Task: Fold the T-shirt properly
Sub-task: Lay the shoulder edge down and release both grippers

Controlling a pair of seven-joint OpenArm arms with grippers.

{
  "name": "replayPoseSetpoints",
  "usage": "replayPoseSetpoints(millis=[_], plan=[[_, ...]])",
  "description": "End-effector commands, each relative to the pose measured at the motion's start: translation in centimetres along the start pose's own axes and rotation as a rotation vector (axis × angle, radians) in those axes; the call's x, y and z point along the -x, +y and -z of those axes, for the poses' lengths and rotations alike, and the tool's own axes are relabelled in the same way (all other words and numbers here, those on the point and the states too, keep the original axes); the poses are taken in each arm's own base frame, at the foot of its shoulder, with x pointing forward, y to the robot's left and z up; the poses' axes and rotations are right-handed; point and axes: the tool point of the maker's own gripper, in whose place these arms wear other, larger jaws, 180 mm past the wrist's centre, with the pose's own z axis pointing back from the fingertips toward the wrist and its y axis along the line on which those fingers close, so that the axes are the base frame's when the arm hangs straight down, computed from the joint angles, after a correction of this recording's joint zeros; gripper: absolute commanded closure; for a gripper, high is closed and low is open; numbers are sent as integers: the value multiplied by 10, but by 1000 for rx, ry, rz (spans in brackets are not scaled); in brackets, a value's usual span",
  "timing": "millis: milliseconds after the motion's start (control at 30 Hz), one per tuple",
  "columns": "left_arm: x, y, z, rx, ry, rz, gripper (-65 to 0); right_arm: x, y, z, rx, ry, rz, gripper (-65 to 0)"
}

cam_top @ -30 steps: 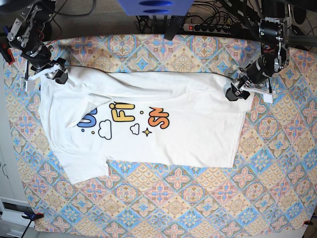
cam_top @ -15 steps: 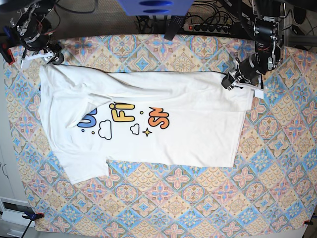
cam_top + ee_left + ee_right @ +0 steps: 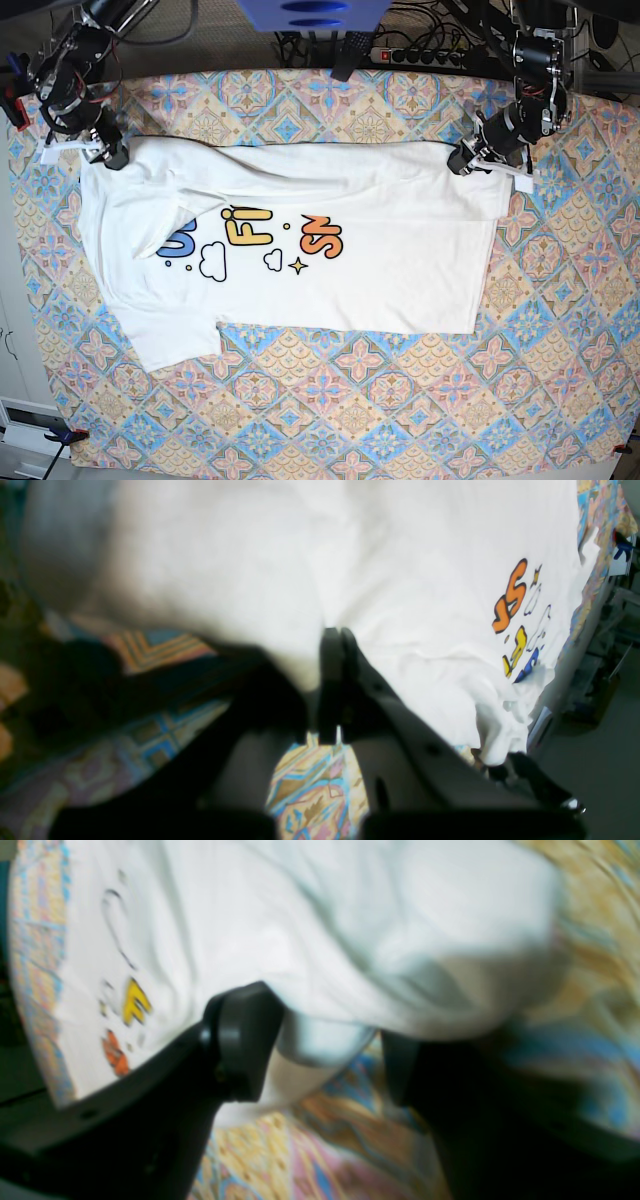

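T-shirt (image 3: 300, 250) spread on the patterned cloth (image 3: 560, 330), only the far right corner held.

The shirt is laid print-up across the middle of the cloth, its far edge folded over the top of the lettering. The left gripper (image 3: 468, 160) is positioned at the far right corner; in the left wrist view its jaws are pressed together on the white fabric (image 3: 320, 645). The right gripper (image 3: 108, 152) is positioned at the far left corner; in the blurred right wrist view its jaws are seen apart, with the shirt edge (image 3: 320, 1040) lying between them.
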Motion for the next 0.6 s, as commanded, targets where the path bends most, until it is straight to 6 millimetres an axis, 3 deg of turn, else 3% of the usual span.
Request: replayPoseSetpoints(millis=[0, 100, 167, 367, 567], plan=[[-5, 1, -4, -6, -5, 16, 0, 8, 0, 5, 10, 41, 7, -345], [0, 6, -6, -16, 4, 15, 0, 9, -1, 10, 7, 40, 25, -330], [1, 7, -7, -19, 5, 15, 0, 7, -3, 10, 10, 32, 28, -286], [7, 25, -16, -59, 22, 20, 0, 9, -15, 1, 38, 35, 14, -76], [13, 42, -25, -98, 41, 29, 0, 7, -33, -26, 94, 15, -33, -46]])
